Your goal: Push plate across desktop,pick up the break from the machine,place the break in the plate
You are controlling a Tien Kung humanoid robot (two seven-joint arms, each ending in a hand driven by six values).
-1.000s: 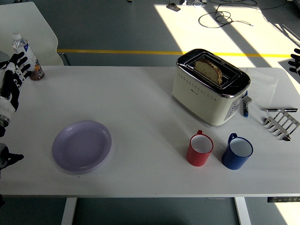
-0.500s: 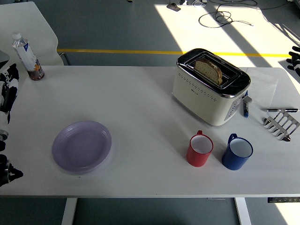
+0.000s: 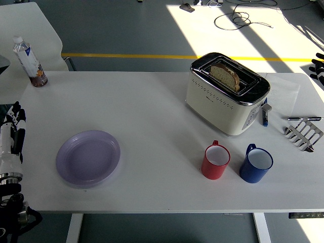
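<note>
A lilac plate (image 3: 88,158) lies empty on the white table (image 3: 152,116), left of centre. The cream toaster (image 3: 223,101) stands at the back right with a slice of bread (image 3: 225,76) sticking up from its slot. My left hand (image 3: 11,132) hangs at the table's left edge, well left of the plate, with straight fingers and nothing in it. Only the black fingertips of my right hand (image 3: 317,68) show at the picture's right edge, spread and empty, far from the toaster.
A red mug (image 3: 216,162) and a blue mug (image 3: 256,164) stand in front of the toaster. A metal toast rack (image 3: 304,134) and a pen (image 3: 265,117) lie to its right. A water bottle (image 3: 30,62) stands at the far left corner.
My left hand has dropped from beside the bottle down along the table's left edge toward the near side. Plate, toaster and bread have not moved.
</note>
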